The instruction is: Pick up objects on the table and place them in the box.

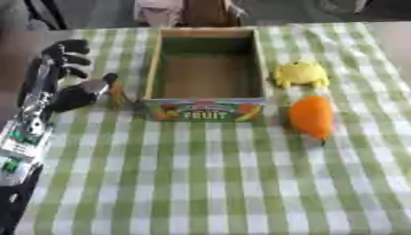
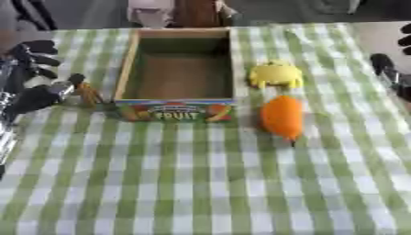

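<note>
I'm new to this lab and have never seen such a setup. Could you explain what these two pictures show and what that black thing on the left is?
Both pictures come from one stereo camera in a humanoid robot's head, looking down at a table with a green checked cloth; they show the same moment from its left and right eyes. The black and silver thing is the robot's left hand, reaching in from the left. Its thumb and fingers are open next to a small orange-brown object beside the box; I cannot tell what it is. The wooden box, labelled FRUIT, looks empty. To its right lie a yellow toy and an orange fruit. The right hand shows only at the right eye view's edge.
</note>
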Controlling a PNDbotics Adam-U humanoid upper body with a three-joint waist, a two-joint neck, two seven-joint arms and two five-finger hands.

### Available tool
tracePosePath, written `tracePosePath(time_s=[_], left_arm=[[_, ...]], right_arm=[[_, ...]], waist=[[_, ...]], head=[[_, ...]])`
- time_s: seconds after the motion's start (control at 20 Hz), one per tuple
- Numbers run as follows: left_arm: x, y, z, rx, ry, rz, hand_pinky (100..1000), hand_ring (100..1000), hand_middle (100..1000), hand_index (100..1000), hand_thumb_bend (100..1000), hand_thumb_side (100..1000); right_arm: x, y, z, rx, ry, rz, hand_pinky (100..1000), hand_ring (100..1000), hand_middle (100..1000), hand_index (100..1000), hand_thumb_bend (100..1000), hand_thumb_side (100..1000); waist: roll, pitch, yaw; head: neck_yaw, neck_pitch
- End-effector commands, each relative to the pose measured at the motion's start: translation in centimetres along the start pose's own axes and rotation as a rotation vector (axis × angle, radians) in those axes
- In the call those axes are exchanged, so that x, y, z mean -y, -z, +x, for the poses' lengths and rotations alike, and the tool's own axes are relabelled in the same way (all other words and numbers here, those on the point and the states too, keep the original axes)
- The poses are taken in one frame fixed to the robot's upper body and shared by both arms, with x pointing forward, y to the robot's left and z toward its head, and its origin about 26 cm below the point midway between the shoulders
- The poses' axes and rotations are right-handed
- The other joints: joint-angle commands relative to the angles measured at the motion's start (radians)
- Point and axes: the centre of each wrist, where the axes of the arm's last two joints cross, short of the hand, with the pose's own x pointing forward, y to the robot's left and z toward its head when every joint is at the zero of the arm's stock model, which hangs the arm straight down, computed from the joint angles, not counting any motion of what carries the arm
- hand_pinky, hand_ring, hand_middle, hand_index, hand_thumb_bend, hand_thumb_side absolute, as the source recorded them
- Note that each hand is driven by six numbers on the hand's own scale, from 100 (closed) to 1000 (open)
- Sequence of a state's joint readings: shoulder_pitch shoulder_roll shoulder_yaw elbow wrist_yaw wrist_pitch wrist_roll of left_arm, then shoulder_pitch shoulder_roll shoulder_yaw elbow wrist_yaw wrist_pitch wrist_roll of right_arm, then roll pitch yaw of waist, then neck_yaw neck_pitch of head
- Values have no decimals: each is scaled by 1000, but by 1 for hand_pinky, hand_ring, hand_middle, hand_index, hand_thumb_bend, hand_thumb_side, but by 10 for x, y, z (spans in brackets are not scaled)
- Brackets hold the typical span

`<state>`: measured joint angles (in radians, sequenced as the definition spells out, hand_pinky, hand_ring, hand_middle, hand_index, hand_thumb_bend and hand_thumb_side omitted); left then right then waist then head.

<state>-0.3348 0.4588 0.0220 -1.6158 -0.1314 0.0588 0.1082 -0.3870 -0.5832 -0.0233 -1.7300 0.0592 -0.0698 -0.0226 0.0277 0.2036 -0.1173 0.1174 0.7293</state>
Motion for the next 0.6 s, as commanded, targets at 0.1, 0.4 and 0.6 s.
tracePosePath(time_s=[0.1,0.4,0.6], left_arm=[[-21,9,4,5,109,-4,593,700,703,790,584,100],[-44,24,10,-22,293,-58,627,706,704,782,593,120],[-57,39,19,-28,440,-127,648,701,695,778,627,129]], right_arm=[[5,3,4,16,-27,13,632,645,636,807,404,100],[4,1,1,6,-28,28,633,643,634,809,405,100],[3,0,0,0,-26,35,633,642,634,809,405,100]], waist=[[-2,-18,-2],[-1,-23,-8],[-1,-29,-14]], head=[[2,-4],[0,-3],[1,1]])
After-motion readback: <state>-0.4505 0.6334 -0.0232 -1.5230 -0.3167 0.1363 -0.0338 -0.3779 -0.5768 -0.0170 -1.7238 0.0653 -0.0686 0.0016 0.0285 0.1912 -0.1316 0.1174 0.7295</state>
